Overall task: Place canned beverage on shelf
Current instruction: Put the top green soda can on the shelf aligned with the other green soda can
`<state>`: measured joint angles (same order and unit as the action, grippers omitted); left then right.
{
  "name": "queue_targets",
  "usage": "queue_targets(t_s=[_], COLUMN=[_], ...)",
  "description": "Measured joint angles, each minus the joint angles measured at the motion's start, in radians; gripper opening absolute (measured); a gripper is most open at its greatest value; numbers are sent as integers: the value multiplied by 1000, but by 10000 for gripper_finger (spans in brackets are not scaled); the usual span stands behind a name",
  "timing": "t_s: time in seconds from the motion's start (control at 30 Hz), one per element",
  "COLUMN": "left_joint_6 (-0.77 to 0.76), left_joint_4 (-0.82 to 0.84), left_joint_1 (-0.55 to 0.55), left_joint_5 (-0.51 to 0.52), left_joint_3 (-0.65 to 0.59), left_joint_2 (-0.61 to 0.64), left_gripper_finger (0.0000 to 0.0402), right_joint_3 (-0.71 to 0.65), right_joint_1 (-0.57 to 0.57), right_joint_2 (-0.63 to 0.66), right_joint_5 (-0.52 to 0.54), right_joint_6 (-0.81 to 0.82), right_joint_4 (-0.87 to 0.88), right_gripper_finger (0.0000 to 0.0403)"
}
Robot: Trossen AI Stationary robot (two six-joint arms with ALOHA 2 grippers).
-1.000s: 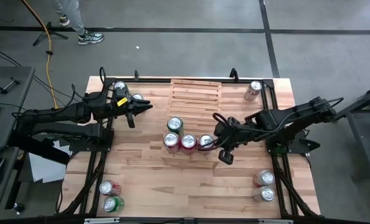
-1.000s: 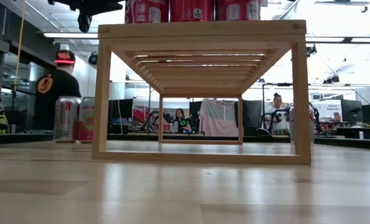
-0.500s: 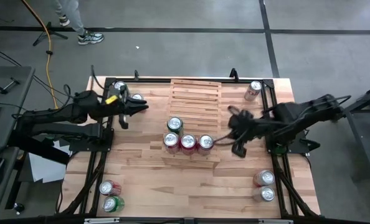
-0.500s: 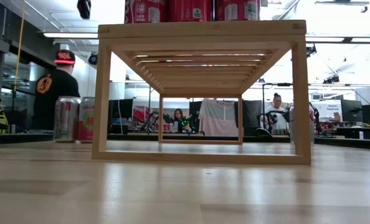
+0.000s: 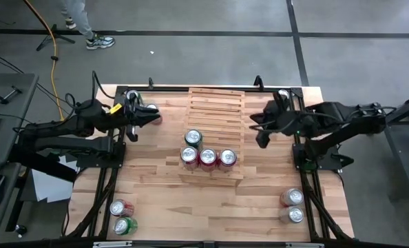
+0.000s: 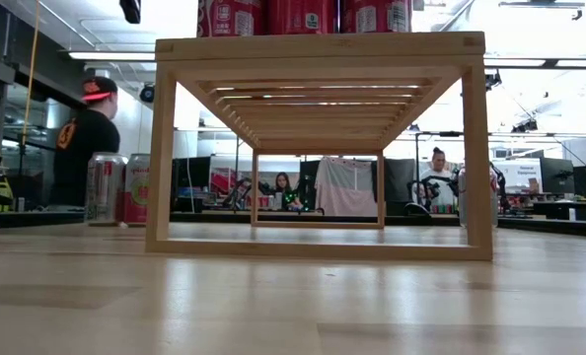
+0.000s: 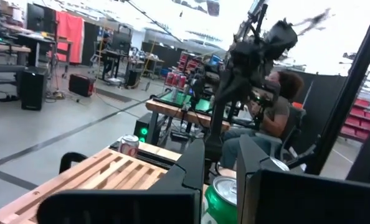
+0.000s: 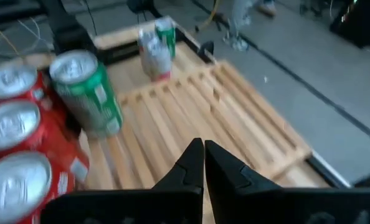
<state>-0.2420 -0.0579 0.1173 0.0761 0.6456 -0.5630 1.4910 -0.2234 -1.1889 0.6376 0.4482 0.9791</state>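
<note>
The pale-wood slatted shelf [image 5: 217,110] [image 8: 235,118] stands mid-table. On its near tiers stand a green can [image 5: 193,138] [image 8: 88,93] and three red cans [image 5: 208,158] [image 8: 14,124], upright on their bases. My right gripper [image 5: 254,125] [image 8: 203,152] hovers shut and empty above the shelf's right side, apart from the cans. My left gripper [image 5: 154,117] [image 7: 221,165] hangs shut and empty off the shelf's far left corner, pointing across the table. In the low view the shelf's frame [image 6: 318,148] carries the red cans [image 6: 303,15].
Two cans [image 5: 132,96] stand at the far left corner beside my left gripper, and one [image 5: 281,96] at the far right. Two more pairs stand near left [image 5: 120,216] and near right [image 5: 293,206]. People show beyond the table [image 6: 86,138].
My right gripper has drawn away from the rightmost red can on the shelf, rising and swinging toward the table's far right, and has turned about; the cans stay put. My left gripper has pulled back a little toward the left edge and tipped up.
</note>
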Motion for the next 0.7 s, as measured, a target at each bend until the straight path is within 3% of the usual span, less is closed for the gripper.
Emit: queue_targets(t_s=[0.3,0.57,0.7], left_joint_6=[-8,-5,16], left_joint_4=[0,1,0], left_joint_1=[0,0,0], left_joint_5=[-5,-5,7], left_joint_3=[0,0,0], left_joint_2=[-6,-6,-6], left_gripper_finger=[3,3,3], right_joint_3=[0,-3,-134], right_joint_1=[119,136,111], right_joint_2=[-3,0,64], right_joint_5=[-165,-271,-278], right_joint_6=[-180,-213,-174], right_joint_4=[-181,-45,-97], right_gripper_finger=[0,0,0])
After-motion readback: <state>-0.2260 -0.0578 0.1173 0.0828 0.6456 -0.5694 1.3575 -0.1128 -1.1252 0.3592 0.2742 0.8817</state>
